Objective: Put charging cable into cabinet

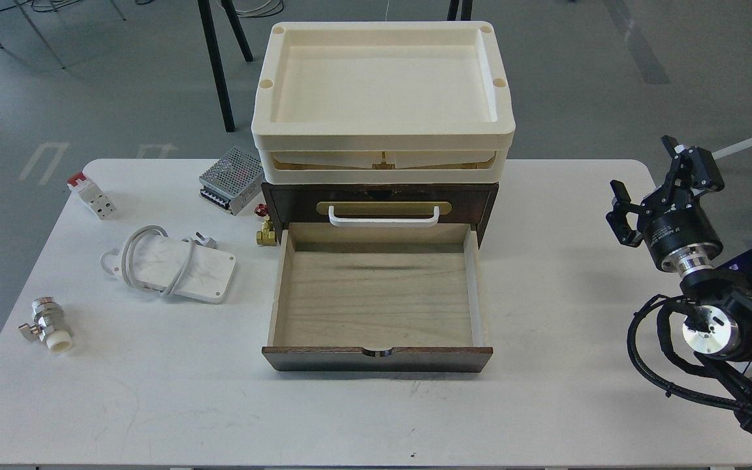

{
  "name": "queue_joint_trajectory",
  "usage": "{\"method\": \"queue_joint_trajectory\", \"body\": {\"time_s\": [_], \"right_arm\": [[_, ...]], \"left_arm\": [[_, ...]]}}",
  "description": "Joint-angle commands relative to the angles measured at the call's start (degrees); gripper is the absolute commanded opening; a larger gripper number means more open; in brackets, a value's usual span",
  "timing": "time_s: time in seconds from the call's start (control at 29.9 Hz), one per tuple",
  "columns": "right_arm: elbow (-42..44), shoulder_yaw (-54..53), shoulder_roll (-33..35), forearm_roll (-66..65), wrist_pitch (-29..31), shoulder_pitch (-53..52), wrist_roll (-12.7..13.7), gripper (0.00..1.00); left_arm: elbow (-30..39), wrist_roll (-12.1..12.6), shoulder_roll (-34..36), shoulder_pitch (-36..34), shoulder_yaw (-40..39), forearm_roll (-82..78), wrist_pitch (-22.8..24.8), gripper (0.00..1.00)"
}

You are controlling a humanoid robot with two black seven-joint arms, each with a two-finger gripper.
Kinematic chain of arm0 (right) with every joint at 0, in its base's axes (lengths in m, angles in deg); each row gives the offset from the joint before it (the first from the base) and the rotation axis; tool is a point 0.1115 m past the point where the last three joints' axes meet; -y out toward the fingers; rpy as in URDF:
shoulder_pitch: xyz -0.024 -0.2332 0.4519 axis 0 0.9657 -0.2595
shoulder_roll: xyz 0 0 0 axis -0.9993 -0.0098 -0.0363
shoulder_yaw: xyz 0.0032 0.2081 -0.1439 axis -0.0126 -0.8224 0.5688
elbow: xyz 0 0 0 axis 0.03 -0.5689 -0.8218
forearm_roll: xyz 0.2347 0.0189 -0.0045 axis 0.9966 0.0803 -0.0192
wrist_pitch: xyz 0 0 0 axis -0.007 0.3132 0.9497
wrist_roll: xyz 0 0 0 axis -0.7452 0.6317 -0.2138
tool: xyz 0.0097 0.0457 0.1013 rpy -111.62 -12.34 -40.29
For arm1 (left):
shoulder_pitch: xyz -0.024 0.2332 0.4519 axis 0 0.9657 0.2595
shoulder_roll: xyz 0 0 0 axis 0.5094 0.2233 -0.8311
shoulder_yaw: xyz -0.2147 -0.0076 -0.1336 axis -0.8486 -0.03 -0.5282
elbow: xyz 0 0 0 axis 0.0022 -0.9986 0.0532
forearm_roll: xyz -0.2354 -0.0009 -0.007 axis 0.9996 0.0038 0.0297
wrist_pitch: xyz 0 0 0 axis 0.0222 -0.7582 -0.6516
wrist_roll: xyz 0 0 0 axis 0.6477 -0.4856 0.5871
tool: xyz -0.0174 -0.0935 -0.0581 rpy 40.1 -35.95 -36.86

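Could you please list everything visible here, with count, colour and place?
table: one, white, under everything
cabinet: one, dark brown, table centre, bottom drawer pulled open
tray: one, cream, atop cabinet
charging cable: one, white, left of drawer
power supply: one, perforated silver, left of cabinet
brass valve: one, red knob, by cabinet's left corner
breaker: one, white and red, far left
steel valve: one, silver, left front
right gripper: one, black, open, right edge; left just visible, top left corner

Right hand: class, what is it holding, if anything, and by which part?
Nothing. The right hand is open over the table, apart from everything; the charging cable lies untouched left of the cabinet.
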Motion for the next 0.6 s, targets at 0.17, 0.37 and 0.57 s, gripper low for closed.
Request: {"method": "queue_joint_trajectory", "body": {"time_s": [0.17,0.37,0.57], "right_arm": [[0.0,0.0,0.0,0.01,0.02,-0.03,0.0,0.99],[0.0,0.0,0.0,0.01,0.02,-0.03,0.0,0.99],[0.0,0.0,0.0,0.01,0.02,-0.03,0.0,0.99]], "left_arm": [[10.84,0.02,4.05,-5.34,0.35,-23.64,-0.01,0.97],[24.3,0.02,9.51,-4.2,4.73,-25.41,-0.01,0.99],[28.18,0.02,9.78,-4.02,13.52,-27.68,-0.01,0.99]]}}
